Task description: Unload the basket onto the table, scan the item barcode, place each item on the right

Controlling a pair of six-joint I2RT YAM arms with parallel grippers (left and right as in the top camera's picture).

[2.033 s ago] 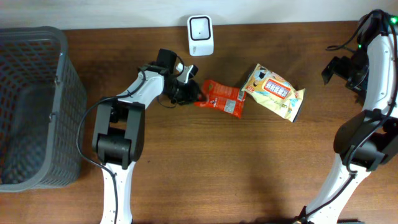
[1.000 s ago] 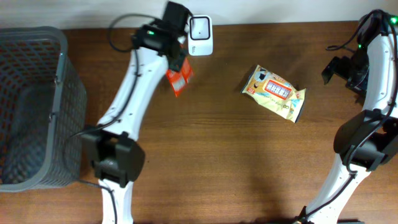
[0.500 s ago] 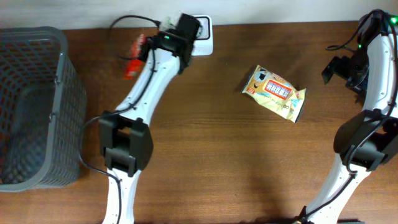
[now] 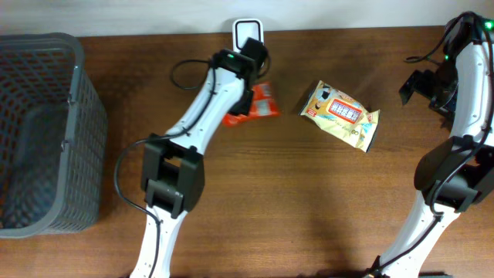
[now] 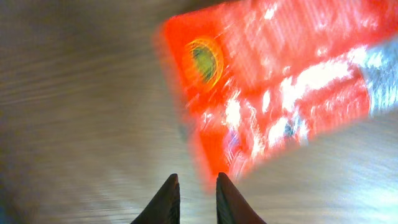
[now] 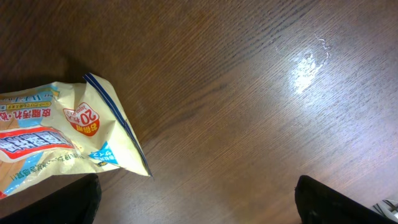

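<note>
Your left pincer [image 5: 194, 186] stands narrowly parted, with blurred desk [image 4: 255, 193] showing between the two dark tips and nothing caught there that you can make out; the red snack packet [image 4: 261, 105] lies just ahead of those tips and off to their right in the left wrist view, its nearest corner almost down at them, though the blur hides whether it touches either one. From overhead the packet is still moving, half tucked under the left forearm, on the near side of the white barcode scanner [image 4: 248, 32] and close to it; its long axis runs roughly left to right across the desk, tipped a little, so a short edge faces your tips. Your right pincer [image 6: 196, 202] is spread wide over bare wood with nothing in it, the yellow snack packet [image 6: 56, 134] lying beside it, and that arm stands well apart from the red packet at the far right of the desk; so the left arm is clearly the nearer one. If you need to take the red packet again, you probably want to go forward and slightly right, closing across that near corner.
</note>
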